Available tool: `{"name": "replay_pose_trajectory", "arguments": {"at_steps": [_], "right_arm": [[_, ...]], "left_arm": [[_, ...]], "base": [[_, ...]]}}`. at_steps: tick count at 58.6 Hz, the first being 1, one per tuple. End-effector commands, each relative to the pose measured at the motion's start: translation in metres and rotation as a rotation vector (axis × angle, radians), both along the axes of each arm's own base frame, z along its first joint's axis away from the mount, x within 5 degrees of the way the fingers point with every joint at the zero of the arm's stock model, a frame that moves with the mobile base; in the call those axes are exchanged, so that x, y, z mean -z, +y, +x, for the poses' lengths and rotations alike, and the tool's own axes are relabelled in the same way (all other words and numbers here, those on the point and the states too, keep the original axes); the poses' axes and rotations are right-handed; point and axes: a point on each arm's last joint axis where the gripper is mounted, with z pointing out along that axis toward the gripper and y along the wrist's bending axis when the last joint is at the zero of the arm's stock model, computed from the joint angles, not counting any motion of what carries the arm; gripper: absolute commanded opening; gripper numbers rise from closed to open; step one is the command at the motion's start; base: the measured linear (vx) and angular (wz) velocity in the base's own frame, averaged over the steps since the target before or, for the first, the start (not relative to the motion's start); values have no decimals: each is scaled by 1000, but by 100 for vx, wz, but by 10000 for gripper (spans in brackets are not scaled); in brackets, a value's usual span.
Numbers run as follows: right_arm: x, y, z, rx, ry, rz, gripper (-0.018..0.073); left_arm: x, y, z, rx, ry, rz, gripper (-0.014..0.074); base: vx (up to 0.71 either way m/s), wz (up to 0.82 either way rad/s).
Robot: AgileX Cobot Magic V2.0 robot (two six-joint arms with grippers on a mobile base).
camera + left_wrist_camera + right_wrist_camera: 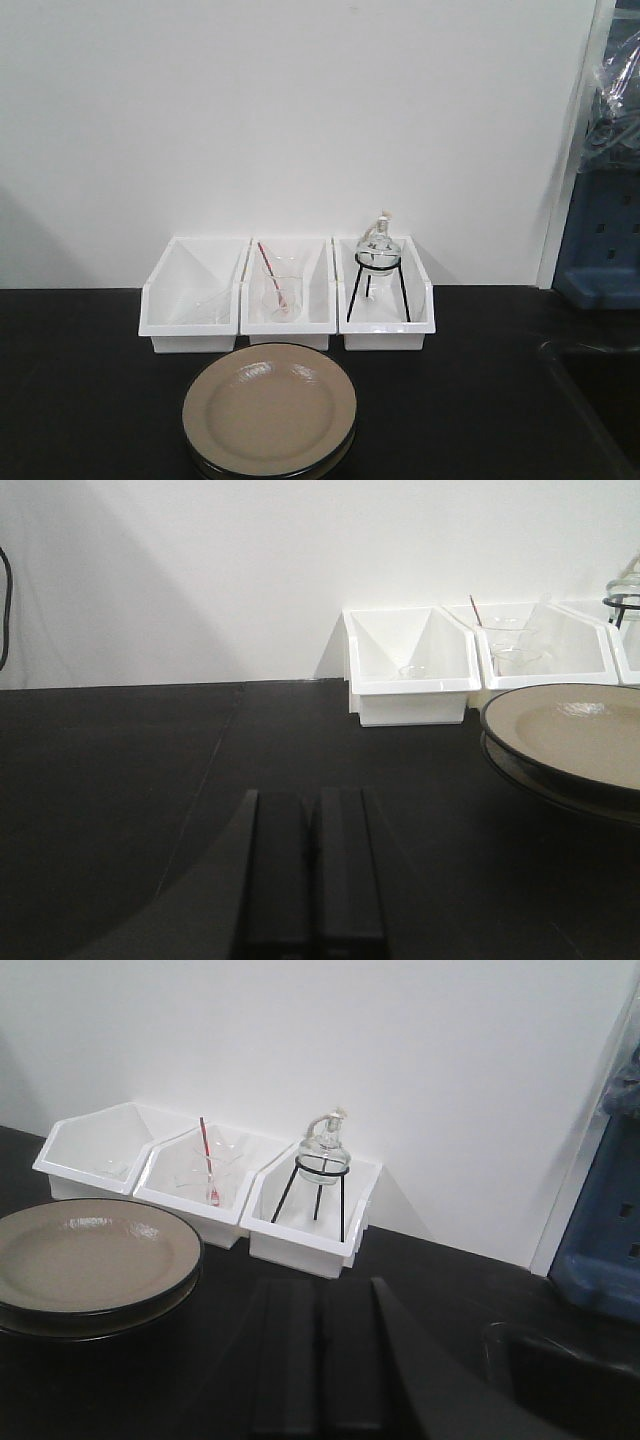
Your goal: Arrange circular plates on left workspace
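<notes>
The left claw [312, 865] hung low over the bare black bench [80, 380], left of the stacked circular plates [268, 408], its jaws pressed together and holding nothing; the plates, one on the other with the tan face up, sat on the bench just in front of the middle white bin [288, 290]; left of that bin stood another bin [192, 292] with clear glassware; the middle bin held a beaker [281, 292] with a red rod; the bin to its right [385, 290] held a glass flask [380, 245] on a black tripod; the right claw [318, 1355] hovered right of the plates, jaws together, empty.
</notes>
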Motion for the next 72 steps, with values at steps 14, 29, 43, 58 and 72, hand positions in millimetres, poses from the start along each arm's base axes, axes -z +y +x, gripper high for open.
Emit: {"name": "replay_pose_trajectory", "arguments": {"at_steps": [14,29,43,58,72], "right_arm": [[48,-17,-7,204,-90,105,-3],[94,-21,-19,268,-83,187,-3],[94,-21,-19,269,-79,186,-3],[94,-21,-19,269,-79,186,-3],[94,-21,-19,269,-79,187,-3]], "left_arm": [[-5,0,-1,-2,-96,-8,2],[-5,0,-1,-2,-96,-8,2],[-5,0,-1,-2,-96,-8,2],[-5,0,-1,-2,-96,-8,2],[-5,0,-1,-2,-96,-8,2]], "base": [[0,0],[0,0],[0,0],[0,0],[0,0]]}}
